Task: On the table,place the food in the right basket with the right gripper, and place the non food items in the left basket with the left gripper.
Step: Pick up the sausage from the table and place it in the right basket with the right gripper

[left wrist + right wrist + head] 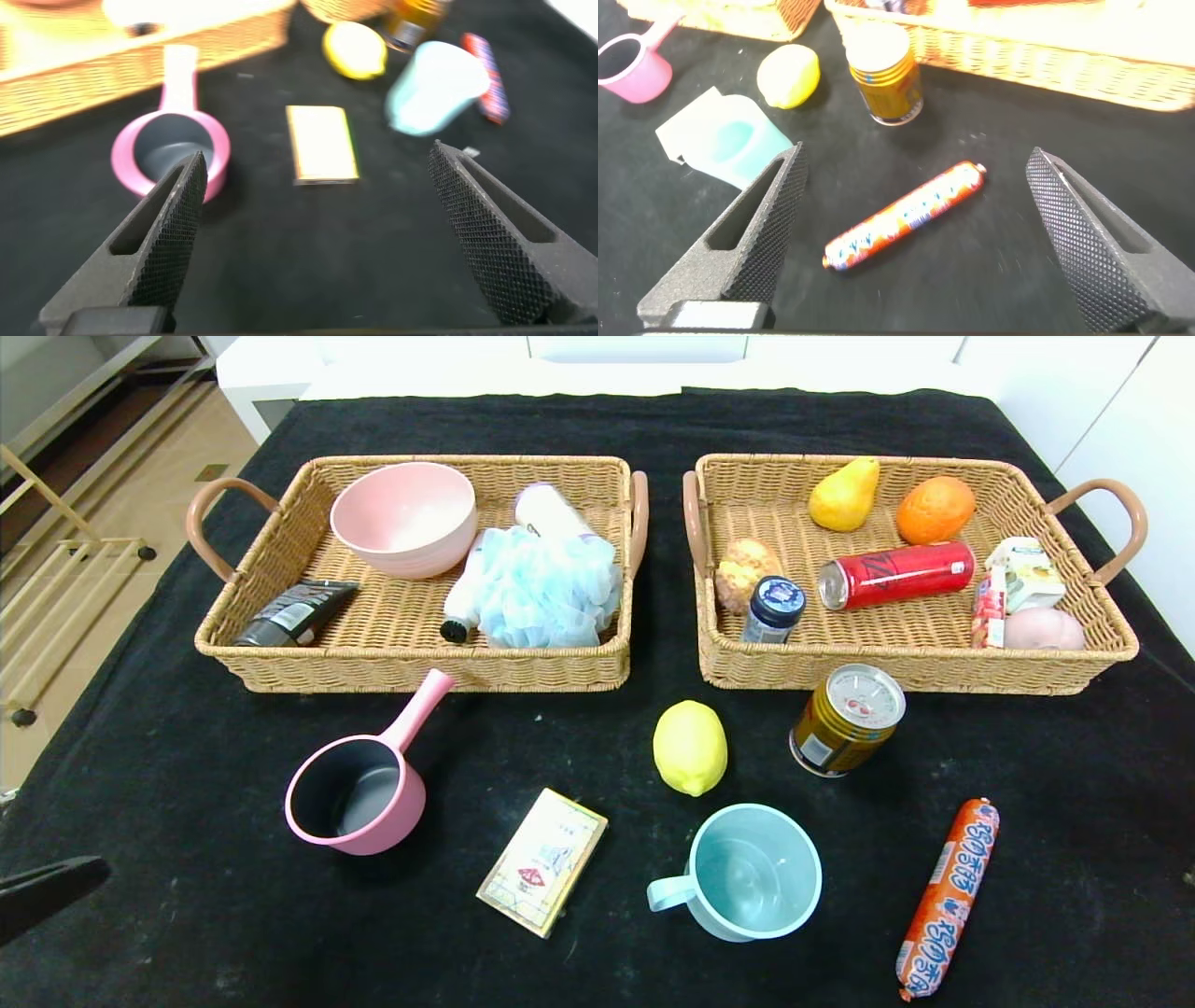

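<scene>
On table (140, 784): sausage (948, 898) lies lengthwise near-to-far; both grippers (318, 238) (910, 238) spread wide, empty.

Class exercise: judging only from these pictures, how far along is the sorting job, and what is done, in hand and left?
Done: neither basket holds any of the six target items yet. In hand: nothing; the left gripper is open to the left of the pan, the right gripper open over the sausage. Left: lemon, can, sausage, pan, box and mug all sit on the table.
</scene>
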You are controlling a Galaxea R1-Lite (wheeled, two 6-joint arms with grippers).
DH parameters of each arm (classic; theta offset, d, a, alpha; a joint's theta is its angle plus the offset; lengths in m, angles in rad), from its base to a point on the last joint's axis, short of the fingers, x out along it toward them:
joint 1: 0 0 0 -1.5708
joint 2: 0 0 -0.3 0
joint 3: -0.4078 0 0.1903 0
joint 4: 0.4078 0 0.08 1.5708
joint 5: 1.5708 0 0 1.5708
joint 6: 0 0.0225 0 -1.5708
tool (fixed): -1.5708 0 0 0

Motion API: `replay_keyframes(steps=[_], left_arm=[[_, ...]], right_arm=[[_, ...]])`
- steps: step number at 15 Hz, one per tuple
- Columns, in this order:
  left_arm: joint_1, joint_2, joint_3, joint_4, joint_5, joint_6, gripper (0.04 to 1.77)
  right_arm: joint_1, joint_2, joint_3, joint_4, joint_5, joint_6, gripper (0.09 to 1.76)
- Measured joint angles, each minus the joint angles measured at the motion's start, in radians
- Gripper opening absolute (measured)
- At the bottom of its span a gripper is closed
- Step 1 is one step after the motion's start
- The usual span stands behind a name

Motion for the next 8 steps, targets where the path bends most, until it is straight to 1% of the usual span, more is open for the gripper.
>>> replay_keyframes(steps=[2, 3, 5, 6, 8], left_arm=[[-0.084, 0.085, -0.037, -0.002, 0.003, 0.004, 1.72], [-0.123, 0.129, -0.058, -0.007, 0.005, 0.004, 1.72], [-0.184, 0.208, -0.102, -0.015, 0.022, 0.004, 1.72], [-0.210, 0.245, -0.125, -0.017, 0.043, 0.004, 1.72], [-0.254, 0.314, -0.170, -0.018, 0.093, 0.004, 1.72]], right_arm=[[0.037, 0.082, -0.007, -0.062, -0.023, -0.003, 1.71], [0.077, 0.120, -0.010, -0.092, -0.059, -0.002, 1.71], [0.182, 0.183, -0.013, -0.143, -0.162, 0.000, 1.71], [0.247, 0.213, -0.014, -0.167, -0.228, 0.003, 1.71], [0.347, 0.268, -0.017, -0.198, -0.330, 0.004, 1.71]])
